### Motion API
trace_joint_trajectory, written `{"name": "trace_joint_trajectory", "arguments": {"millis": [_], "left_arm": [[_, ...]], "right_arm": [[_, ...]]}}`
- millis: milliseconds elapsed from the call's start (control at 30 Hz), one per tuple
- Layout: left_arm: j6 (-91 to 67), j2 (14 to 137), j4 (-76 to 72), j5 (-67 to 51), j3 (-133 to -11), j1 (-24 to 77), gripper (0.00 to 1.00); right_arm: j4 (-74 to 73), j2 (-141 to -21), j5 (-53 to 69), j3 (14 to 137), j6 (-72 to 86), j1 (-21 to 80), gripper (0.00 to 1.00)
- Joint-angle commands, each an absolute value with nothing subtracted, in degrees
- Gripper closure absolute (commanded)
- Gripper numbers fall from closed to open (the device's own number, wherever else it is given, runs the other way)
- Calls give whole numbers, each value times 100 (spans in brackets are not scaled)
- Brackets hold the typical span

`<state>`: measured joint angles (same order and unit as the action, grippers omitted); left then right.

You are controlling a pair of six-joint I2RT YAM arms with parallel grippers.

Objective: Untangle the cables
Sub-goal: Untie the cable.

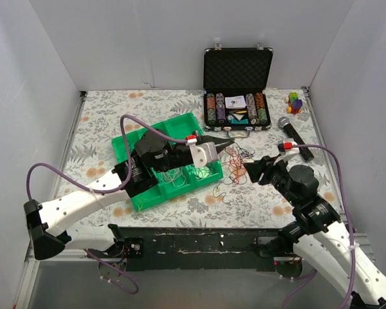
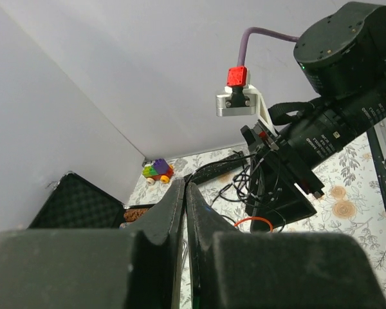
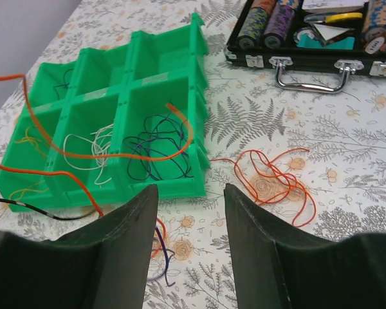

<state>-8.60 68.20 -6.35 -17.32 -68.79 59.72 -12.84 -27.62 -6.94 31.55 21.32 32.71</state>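
Orange, black and other dark cables [image 1: 238, 165] hang in a loose tangle from the left gripper, just right of the tray [image 3: 200, 96]. That tangle is what I judge is left to do.

Part of the job looks done. In the right wrist view, three cells in the row nearest the tangle each hold one colour alone: a blue wire [image 3: 159, 147], a white wire [image 3: 92, 151] and a yellowish wire [image 3: 27, 138]. A dark strand shows in one cell of the row behind.

An orange wire [image 3: 109, 156] is not settled. It hangs in the air across that row, and one end curls over the tray's wall. Another orange length, the loops [image 3: 280, 183], rests on the table beside the tray and seems clear of the rest. A black wire [image 3: 32, 207] runs along the tray's outer wall.

The left gripper [image 2: 184, 188] hovers at the tray's right edge, its fingers pressed almost together. Dark wires run off near its tips, pinched there. The right gripper [image 3: 191, 192] hovers on the tangle's right side, spread wide with nothing in it, facing the tray.

Roughly half the wires seem sorted. Farther off stand a case [image 1: 237, 69] and a microphone [image 1: 294, 133].
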Motion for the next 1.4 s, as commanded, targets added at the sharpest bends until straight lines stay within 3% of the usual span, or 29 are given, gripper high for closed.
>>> {"name": "trace_joint_trajectory", "arguments": {"millis": [0,267,533,867,1367], "left_arm": [[-835,6776,-800,-1740,-6759,6073,100],[-809,6864,-1011,-1660,-6671,6117,100],[-580,6882,-589,-2302,-6864,6144,100],[-343,6855,-519,-2575,-6802,6144,100],[-202,6943,-290,-3902,-7224,6152,100]], "right_arm": [[-739,-2488,-97,3103,1855,3296,45],[-747,-1811,-35,2707,2074,3296,45],[-343,-2513,922,2953,1916,3296,39],[-53,-2390,1511,2857,2127,3296,40],[1010,-2725,2153,2725,2566,3296,40]]}}
